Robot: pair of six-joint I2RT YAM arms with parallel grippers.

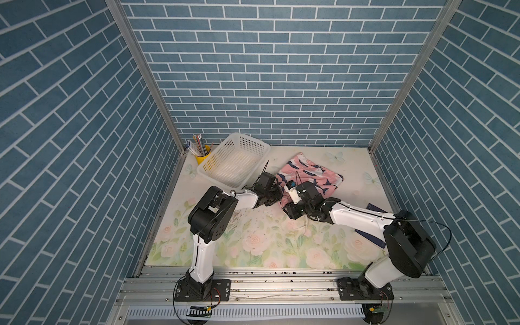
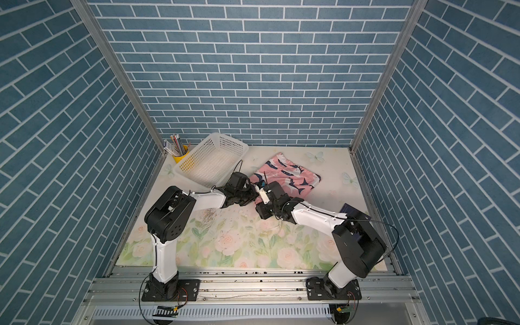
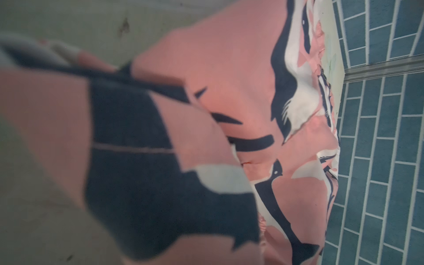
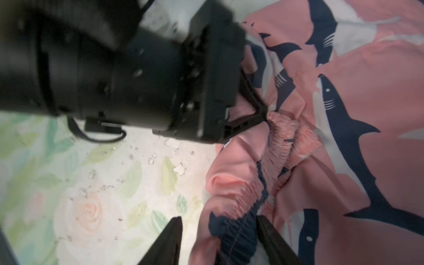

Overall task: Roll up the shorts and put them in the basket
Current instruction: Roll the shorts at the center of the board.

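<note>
Left claw (image 4: 263,115) pinches shorts (image 1: 312,171) edge; right claw (image 4: 220,221) parted.

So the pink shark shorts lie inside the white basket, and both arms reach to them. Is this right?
Not quite. The shorts do not lie inside the white basket. They lie on the table beside it, toward the robot's right, as both top views show. The rest of your statement holds.
</note>
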